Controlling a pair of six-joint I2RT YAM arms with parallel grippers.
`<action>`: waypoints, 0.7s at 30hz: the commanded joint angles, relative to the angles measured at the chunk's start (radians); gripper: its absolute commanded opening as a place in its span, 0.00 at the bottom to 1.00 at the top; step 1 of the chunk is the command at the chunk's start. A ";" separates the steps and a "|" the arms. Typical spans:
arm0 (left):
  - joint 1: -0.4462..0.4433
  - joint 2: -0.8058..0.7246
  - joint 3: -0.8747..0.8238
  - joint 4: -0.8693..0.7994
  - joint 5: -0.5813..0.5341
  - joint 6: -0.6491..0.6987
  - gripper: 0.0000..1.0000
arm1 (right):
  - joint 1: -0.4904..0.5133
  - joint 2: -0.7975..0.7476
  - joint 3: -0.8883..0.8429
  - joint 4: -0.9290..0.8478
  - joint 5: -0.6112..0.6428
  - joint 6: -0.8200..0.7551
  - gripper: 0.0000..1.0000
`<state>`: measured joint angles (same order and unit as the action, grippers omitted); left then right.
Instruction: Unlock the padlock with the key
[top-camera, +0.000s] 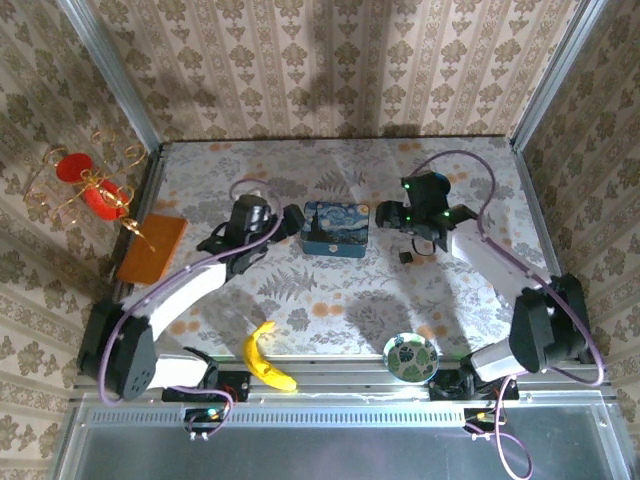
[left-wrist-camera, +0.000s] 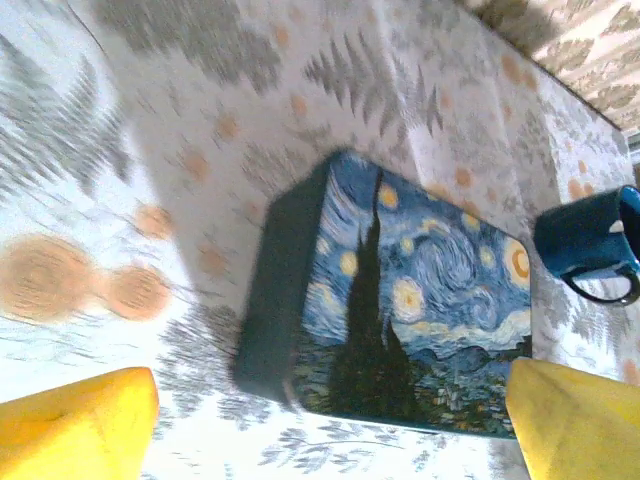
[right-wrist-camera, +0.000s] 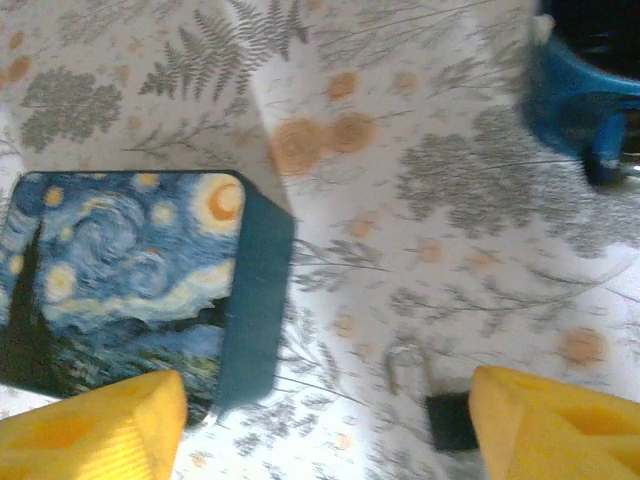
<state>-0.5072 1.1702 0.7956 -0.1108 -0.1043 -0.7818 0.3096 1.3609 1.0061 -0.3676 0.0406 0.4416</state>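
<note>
Now both released, empty: right gripper (right-wrist-camera: 320, 420) poised over padlock (right-wrist-camera: 447, 420) lying flat near blue tin (right-wrist-camera: 120, 270), likely for pickup; left gripper (left-wrist-camera: 330, 410) spread above the tin

no text, label, brand, number or sign can be read anywhere here. the blue rectangular tin box (top-camera: 336, 229) carries a painted starry night sky with a dark cypress on its lid, a picture with no legible lettering. the tiny metal padlock (right-wrist-camera: 447, 420), with a silvery shackle and a dark body, is too small and blurred for any marking on it to be made out.
</note>
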 joint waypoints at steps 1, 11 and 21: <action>0.044 -0.135 -0.080 -0.136 -0.183 0.123 1.00 | -0.041 -0.100 -0.094 -0.005 0.098 -0.035 0.83; 0.183 -0.581 -0.403 -0.017 -0.437 0.427 1.00 | -0.094 -0.368 -0.371 0.218 0.320 -0.139 1.00; 0.238 -0.745 -0.600 0.231 -0.462 0.694 1.00 | -0.096 -0.442 -0.629 0.566 0.425 -0.294 1.00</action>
<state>-0.2817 0.4347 0.2394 -0.0082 -0.5377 -0.2218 0.2192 0.9409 0.4194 0.0433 0.3904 0.2100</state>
